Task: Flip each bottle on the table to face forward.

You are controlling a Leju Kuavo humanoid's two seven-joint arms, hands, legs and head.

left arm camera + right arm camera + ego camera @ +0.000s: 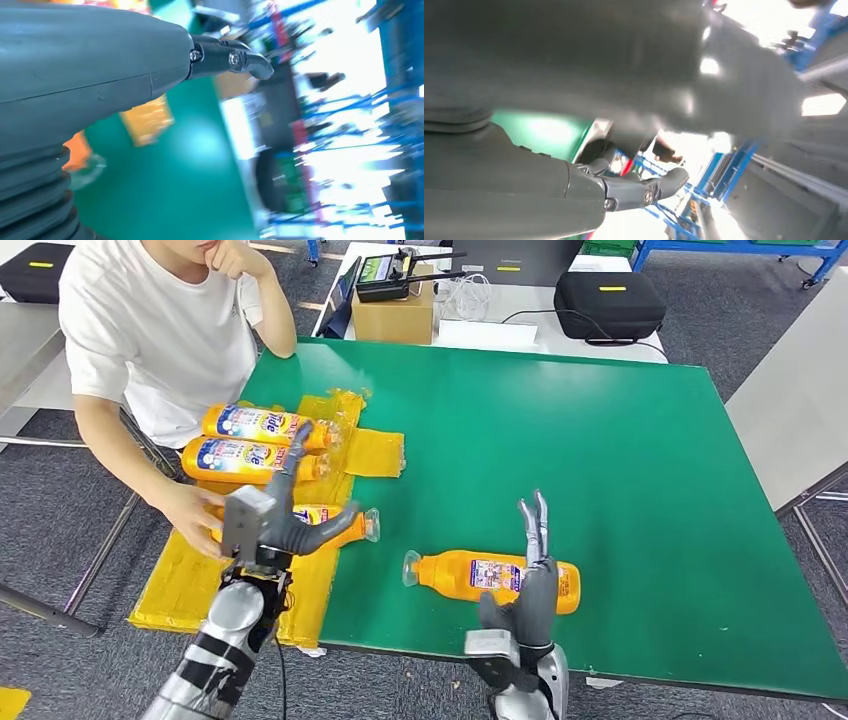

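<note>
An orange bottle point(490, 578) lies on its side on the green table point(600, 460), clear cap toward my left, with a small-print label up. My right hand point(535, 580) stands over its near side, fingers straight and raised, holding nothing. Another orange bottle point(340, 525) lies at the table's left edge, partly behind my left hand point(270, 515), whose fingers are spread with nothing in them. Two more bottles point(262, 425) point(250, 460) lie on a yellow cloth point(190, 580) with their colourful front labels up. In the left wrist view the thumb point(230, 57) hangs over the green table point(175, 200).
A person in a white shirt point(160, 330) sits at the table's left side, one hand point(195, 520) on the orange bottle by my left hand. A cardboard box point(395, 315) and black cases point(610, 302) stand on a white table behind.
</note>
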